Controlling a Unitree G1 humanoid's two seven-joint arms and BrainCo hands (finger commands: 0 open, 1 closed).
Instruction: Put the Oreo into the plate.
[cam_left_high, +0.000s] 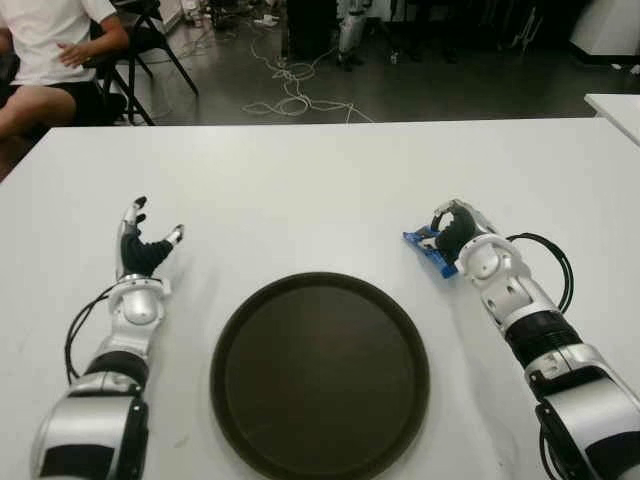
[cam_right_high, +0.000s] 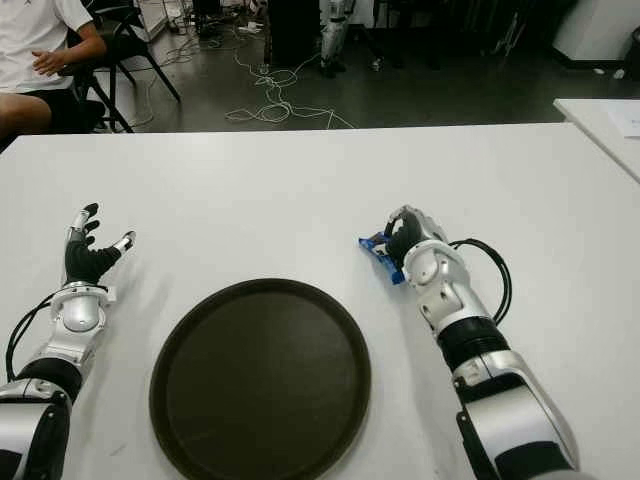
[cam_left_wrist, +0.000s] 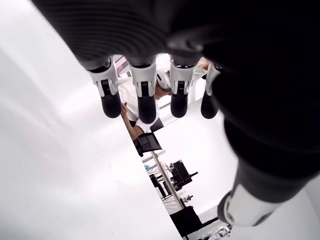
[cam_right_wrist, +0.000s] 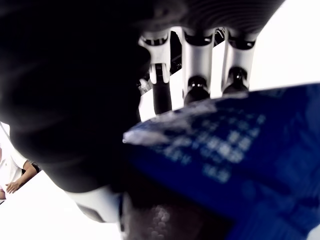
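A blue Oreo packet (cam_left_high: 428, 250) lies on the white table (cam_left_high: 320, 180), right of the plate. My right hand (cam_left_high: 452, 232) is curled over it, fingers wrapped around the packet (cam_right_wrist: 235, 150), which fills the right wrist view. The dark round plate (cam_left_high: 320, 375) sits at the table's front centre with nothing in it. My left hand (cam_left_high: 143, 245) shows left of the plate, fingers spread and holding nothing (cam_left_wrist: 150, 95).
A person in a white shirt (cam_left_high: 45, 50) sits beyond the table's far left corner on a chair. Cables (cam_left_high: 290, 85) lie on the floor behind the table. Another white table's corner (cam_left_high: 615, 108) shows at the far right.
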